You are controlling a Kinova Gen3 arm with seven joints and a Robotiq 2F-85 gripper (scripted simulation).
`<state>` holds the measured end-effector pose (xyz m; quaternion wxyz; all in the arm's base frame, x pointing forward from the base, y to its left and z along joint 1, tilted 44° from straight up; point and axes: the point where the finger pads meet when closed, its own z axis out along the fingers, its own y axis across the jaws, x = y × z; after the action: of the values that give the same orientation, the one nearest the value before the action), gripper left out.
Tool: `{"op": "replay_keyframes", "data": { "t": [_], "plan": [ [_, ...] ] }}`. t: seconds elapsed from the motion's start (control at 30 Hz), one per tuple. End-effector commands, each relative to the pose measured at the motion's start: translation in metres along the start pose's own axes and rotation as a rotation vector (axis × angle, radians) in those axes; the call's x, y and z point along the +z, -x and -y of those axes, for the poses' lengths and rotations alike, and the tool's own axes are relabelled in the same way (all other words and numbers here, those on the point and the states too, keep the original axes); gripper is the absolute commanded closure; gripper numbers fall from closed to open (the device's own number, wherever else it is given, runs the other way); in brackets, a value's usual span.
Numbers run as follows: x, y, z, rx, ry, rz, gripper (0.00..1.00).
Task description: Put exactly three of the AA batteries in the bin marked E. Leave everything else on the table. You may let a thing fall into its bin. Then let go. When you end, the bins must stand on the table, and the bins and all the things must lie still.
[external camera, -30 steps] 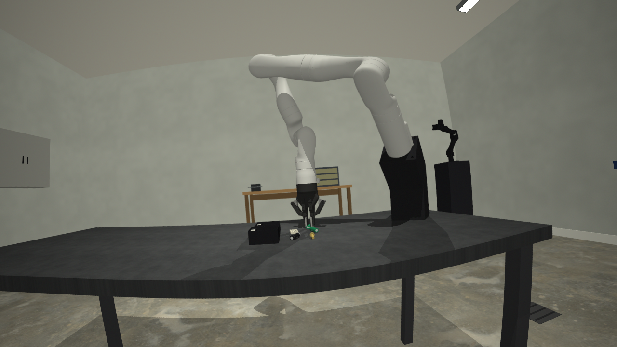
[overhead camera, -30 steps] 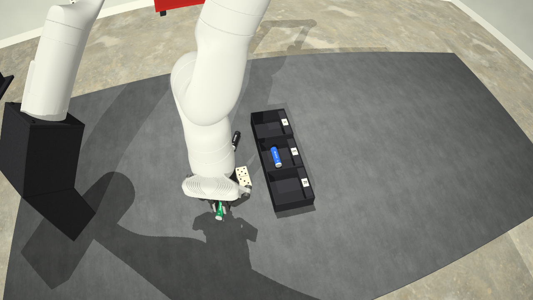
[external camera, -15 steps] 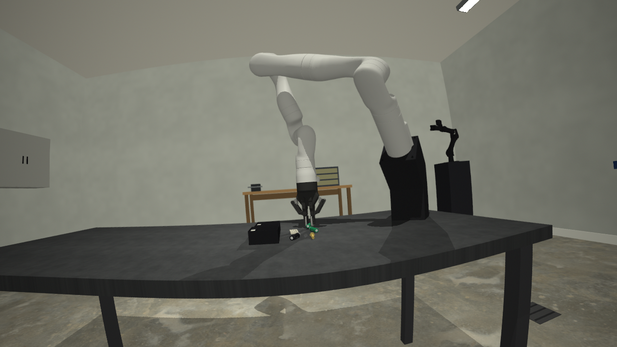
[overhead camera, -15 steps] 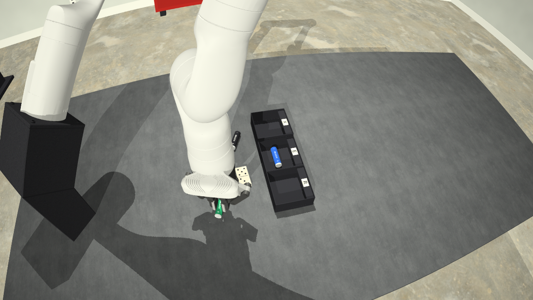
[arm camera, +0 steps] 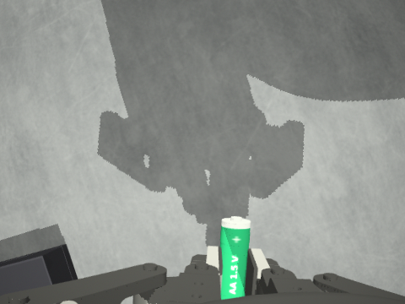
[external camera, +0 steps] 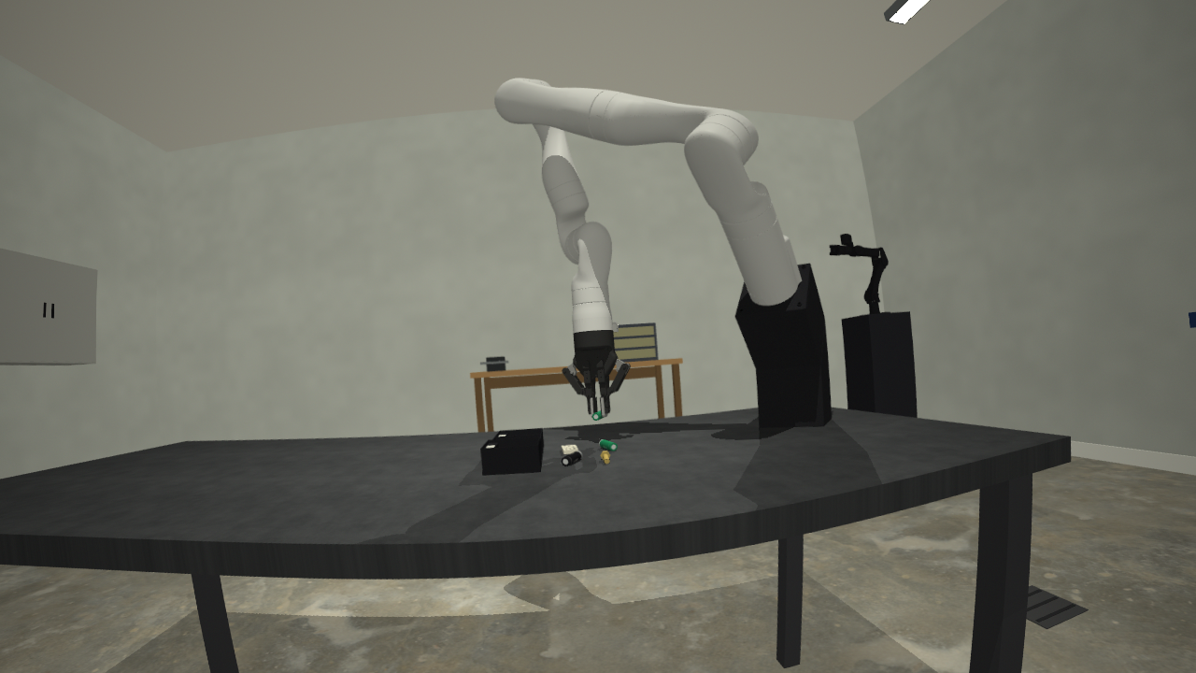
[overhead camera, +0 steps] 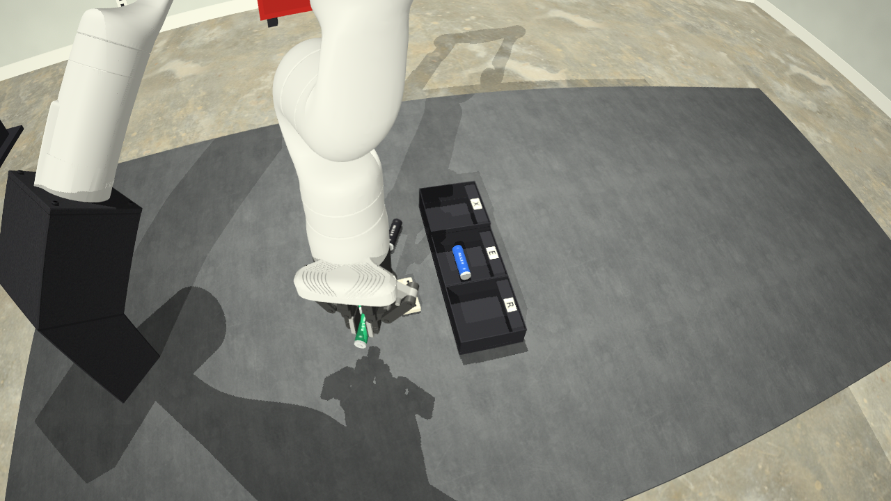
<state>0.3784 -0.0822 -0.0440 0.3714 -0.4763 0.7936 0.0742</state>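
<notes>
My gripper [overhead camera: 361, 325] [external camera: 598, 408] [arm camera: 232, 266] is shut on a green AA battery [overhead camera: 360, 339] [external camera: 597, 415] [arm camera: 235, 256] and holds it above the table, left of the bins. The battery lies about level between the fingertips. The black bin marked E [overhead camera: 482, 268] is the middle one of a row of three and holds a blue AA battery [overhead camera: 461, 262]. A black AA battery [overhead camera: 395, 229] lies on the table left of the row, partly behind my arm. A second green battery [external camera: 607, 445] lies on the table below my gripper in the exterior view.
The bins marked X [overhead camera: 454, 214] and R [overhead camera: 482, 317] flank bin E; both look empty. The bin row [external camera: 511, 451] [arm camera: 29, 265] is black. A cream domino [overhead camera: 415, 306] lies between my gripper and the bins. A small yellow thing [external camera: 605, 456] lies near the second green battery.
</notes>
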Motion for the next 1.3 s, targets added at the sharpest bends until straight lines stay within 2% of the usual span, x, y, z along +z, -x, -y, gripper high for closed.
{"op": "replay_keyframes", "data": {
  "t": [0.0, 0.77, 1.27],
  "plan": [
    [-0.015, -0.003, 0.001, 0.008, -0.002, -0.006, 0.91],
    [-0.016, -0.004, 0.002, 0.008, -0.003, -0.008, 0.91],
    [-0.016, 0.061, 0.048, 0.006, -0.01, -0.01, 0.91]
  ]
}}
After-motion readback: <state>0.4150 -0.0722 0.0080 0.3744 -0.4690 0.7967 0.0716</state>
